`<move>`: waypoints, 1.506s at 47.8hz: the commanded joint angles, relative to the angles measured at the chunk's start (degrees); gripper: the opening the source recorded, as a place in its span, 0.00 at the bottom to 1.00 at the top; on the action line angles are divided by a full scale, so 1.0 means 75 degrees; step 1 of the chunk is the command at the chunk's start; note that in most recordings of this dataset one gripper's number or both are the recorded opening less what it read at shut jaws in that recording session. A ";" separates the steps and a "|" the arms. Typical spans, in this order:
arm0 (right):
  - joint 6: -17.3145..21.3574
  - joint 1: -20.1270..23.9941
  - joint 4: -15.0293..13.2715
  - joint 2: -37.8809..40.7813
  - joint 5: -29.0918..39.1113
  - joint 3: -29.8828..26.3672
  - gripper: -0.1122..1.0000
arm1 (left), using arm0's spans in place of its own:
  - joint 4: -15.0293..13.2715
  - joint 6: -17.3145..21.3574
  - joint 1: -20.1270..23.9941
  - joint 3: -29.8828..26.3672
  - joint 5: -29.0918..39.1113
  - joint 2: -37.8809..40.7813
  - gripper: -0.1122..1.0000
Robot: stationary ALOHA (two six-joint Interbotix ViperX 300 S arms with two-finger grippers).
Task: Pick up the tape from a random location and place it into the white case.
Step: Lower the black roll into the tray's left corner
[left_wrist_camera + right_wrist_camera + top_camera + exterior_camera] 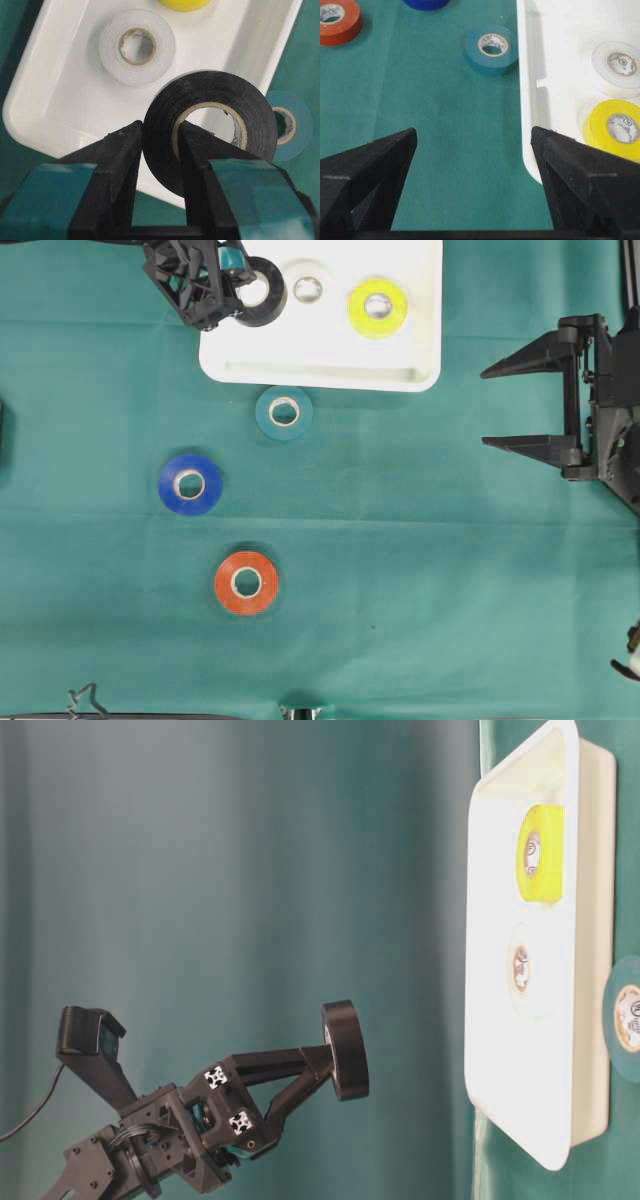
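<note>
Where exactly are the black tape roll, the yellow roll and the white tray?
black tape roll (165, 120), left wrist view, on its dark side wall.
yellow roll (362, 312), overhead view, on its flat yellow face.
white tray (320, 375), overhead view, on its near rim.

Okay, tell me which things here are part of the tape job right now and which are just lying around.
In the job:
- black tape, held by the left gripper
- white case, already holding white tape and yellow tape

Lying about:
- teal tape
- blue tape
- orange tape
- right gripper, open and idle
</note>
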 commanded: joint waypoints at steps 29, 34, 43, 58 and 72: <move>-0.0012 0.0000 -0.0012 0.0035 0.0047 -0.0258 0.89 | 0.0012 -0.0023 0.0023 -0.0094 -0.0023 -0.0164 0.27; -0.0012 0.0000 -0.0012 0.0035 0.0047 -0.0258 0.89 | 0.0012 -0.0023 0.0023 -0.0094 -0.0023 -0.0164 0.27; -0.0023 0.0000 -0.0012 0.0035 0.0047 -0.0270 0.89 | 0.0012 -0.0023 0.0023 -0.0082 -0.0023 -0.0176 0.27; -0.0023 0.0000 -0.0012 0.0035 0.0047 -0.0270 0.89 | 0.0012 -0.0023 0.0023 0.0375 -0.0469 -0.0047 0.27; -0.0023 -0.0070 -0.0012 0.0035 0.0035 -0.0270 0.89 | 0.0012 -0.0035 0.0105 0.1160 -0.1723 0.0727 0.27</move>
